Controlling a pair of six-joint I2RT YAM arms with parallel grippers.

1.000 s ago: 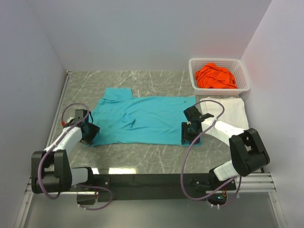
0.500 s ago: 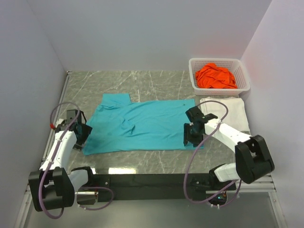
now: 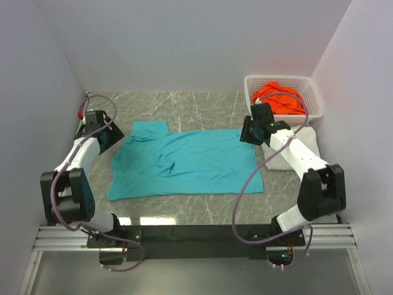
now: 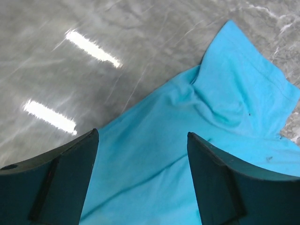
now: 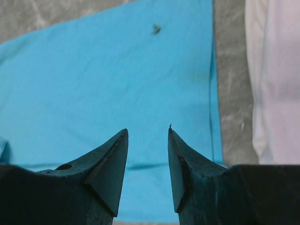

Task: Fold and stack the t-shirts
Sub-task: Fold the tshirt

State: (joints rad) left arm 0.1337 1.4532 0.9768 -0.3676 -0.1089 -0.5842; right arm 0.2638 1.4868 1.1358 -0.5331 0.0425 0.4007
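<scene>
The teal t-shirt (image 3: pixel 187 163) lies spread flat in the middle of the table, with a few wrinkles. My left gripper (image 3: pixel 105 136) hovers open over its far-left sleeve corner; the left wrist view shows teal cloth (image 4: pixel 225 93) below the wide-apart fingers (image 4: pixel 70 178). My right gripper (image 3: pixel 250 131) is open above the shirt's far-right corner, nothing between its fingertips (image 5: pixel 117 159), with teal cloth (image 5: pixel 117 70) beneath. A folded white t-shirt (image 3: pixel 302 142) lies to the right, partly under the right arm, and shows in the right wrist view too (image 5: pixel 276 79). The orange t-shirt (image 3: pixel 279 101) is bunched in the basket.
A white lattice basket (image 3: pixel 282 78) stands at the back right corner. Grey walls close in the table on the left, back and right. Bare marble table (image 3: pixel 184 107) shows beyond the teal shirt and along its near edge.
Both arms have swung from the teal shirt's near corners to its far corners. The shirt slid slightly nearer and now lies flat. The left jaws opened wider; the right narrowed a little.
</scene>
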